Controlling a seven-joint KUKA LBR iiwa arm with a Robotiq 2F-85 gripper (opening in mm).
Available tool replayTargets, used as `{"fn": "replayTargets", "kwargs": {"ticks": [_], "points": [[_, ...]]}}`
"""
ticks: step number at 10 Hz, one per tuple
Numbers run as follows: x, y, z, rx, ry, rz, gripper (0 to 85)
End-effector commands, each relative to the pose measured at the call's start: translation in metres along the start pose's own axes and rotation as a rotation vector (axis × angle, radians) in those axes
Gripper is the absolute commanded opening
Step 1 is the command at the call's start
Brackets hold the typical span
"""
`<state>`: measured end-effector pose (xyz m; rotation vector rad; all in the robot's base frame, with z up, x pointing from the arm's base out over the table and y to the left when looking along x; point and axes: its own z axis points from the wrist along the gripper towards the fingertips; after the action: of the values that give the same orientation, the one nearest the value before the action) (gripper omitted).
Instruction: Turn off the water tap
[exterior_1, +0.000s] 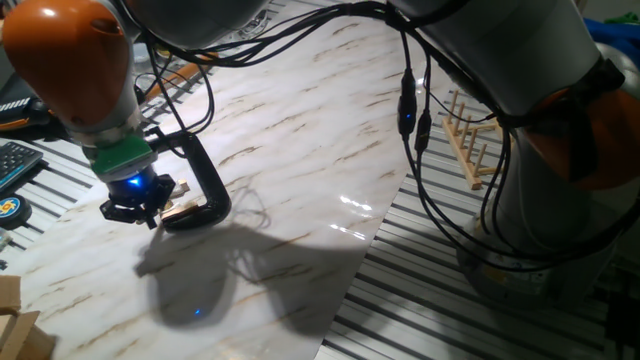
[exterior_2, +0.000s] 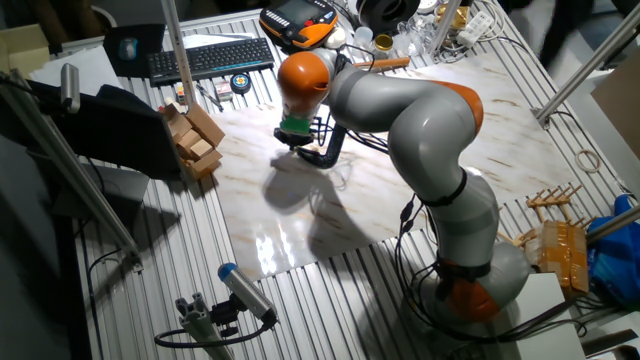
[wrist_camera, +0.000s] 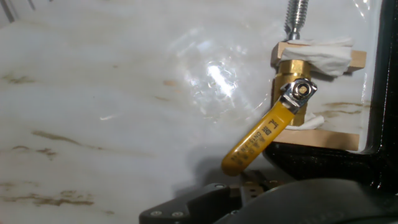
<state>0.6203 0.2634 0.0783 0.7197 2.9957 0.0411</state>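
Observation:
The water tap (wrist_camera: 289, 78) is a small brass valve held between wooden pads in the black C-clamp (wrist_camera: 380, 124). Its yellow lever (wrist_camera: 261, 138) slants down and to the left from the pivot. In the hand view my gripper (wrist_camera: 249, 194) shows only as dark parts at the bottom edge, just below the lever's tip. In one fixed view the gripper (exterior_1: 135, 210) hovers low over the marble board beside the clamp (exterior_1: 205, 190), with the tap (exterior_1: 178, 210) just to its right. The other fixed view shows the gripper (exterior_2: 293, 138) at the clamp (exterior_2: 330, 150). The jaws are shut on nothing.
The marble-patterned board (exterior_1: 300, 130) lies on a slatted metal table. A wooden rack (exterior_1: 470, 140) stands off the board's right side. Wooden blocks (exterior_2: 190, 140) and a keyboard (exterior_2: 210, 58) lie at the far side. Cables (exterior_1: 410, 110) hang from the arm.

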Motion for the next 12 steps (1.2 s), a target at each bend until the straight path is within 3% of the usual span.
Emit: {"fn": "replayTargets", "kwargs": {"ticks": [1, 12], "points": [[0.000, 0.001, 0.000, 0.002, -0.001, 0.004, 0.0], [-0.011, 0.012, 0.005, 0.004, -0.027, 0.165, 0.0]]}}
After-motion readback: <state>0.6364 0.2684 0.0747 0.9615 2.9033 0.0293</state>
